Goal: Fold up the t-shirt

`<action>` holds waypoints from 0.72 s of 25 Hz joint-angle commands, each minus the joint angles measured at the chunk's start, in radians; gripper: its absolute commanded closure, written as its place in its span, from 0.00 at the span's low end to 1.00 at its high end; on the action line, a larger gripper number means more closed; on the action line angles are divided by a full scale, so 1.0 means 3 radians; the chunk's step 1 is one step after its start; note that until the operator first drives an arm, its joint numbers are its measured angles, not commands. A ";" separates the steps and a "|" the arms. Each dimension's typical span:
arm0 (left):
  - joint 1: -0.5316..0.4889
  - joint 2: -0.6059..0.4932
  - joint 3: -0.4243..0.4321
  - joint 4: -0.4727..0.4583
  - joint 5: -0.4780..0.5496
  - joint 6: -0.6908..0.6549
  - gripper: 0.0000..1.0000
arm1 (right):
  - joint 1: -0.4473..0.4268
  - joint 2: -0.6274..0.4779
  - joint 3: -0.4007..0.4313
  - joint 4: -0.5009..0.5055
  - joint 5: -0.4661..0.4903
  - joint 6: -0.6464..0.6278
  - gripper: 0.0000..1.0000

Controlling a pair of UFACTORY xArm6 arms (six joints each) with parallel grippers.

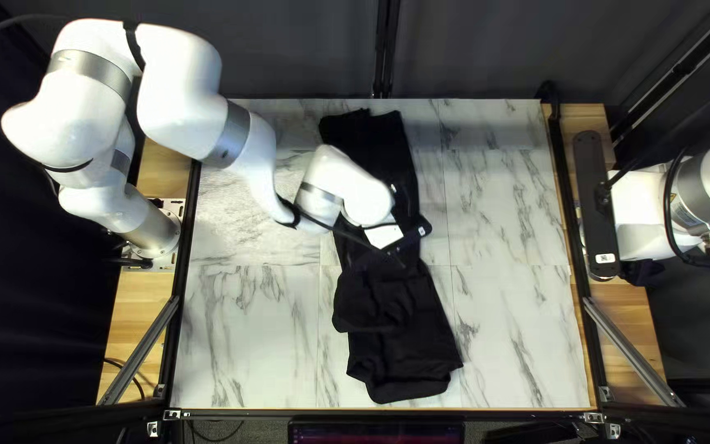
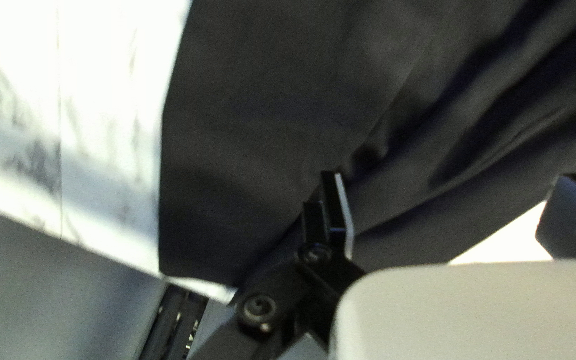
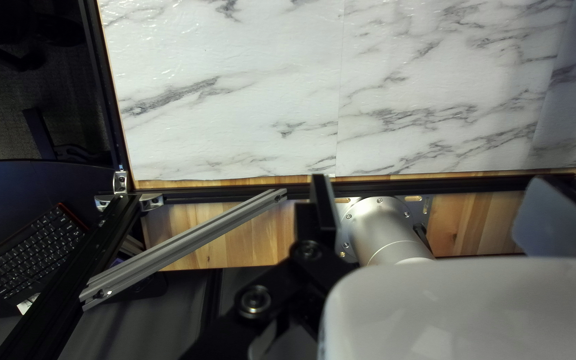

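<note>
The black t-shirt (image 1: 408, 345) stretches in a long strip from the table's far edge toward its near edge, its near half wider and layered, with a rumpled lump on one side. My left gripper (image 1: 384, 235) is over the strip's middle, its fingertips hidden there. In the left wrist view, the left gripper (image 2: 451, 179) is open, one finger over the t-shirt (image 2: 255, 133); creases run across the cloth between the wide-apart fingers. Beyond the table's right edge is my right gripper (image 1: 638, 230), away from the cloth. In the right wrist view the right gripper (image 3: 435, 183) stands open, holding nothing.
Marble-patterned table surface (image 1: 511, 329) lies on both sides of the shirt. Metal braces (image 1: 630, 349) slope at the near corners. The right wrist view shows an arm base (image 3: 385, 230) and a keyboard (image 3: 31, 250) beyond the frame.
</note>
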 commanded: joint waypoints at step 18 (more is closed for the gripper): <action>-0.0214 0.0112 -0.0165 -0.0204 -0.0134 0.0213 0.00 | 0.0000 0.0000 0.0000 0.0000 0.0000 0.0000 0.00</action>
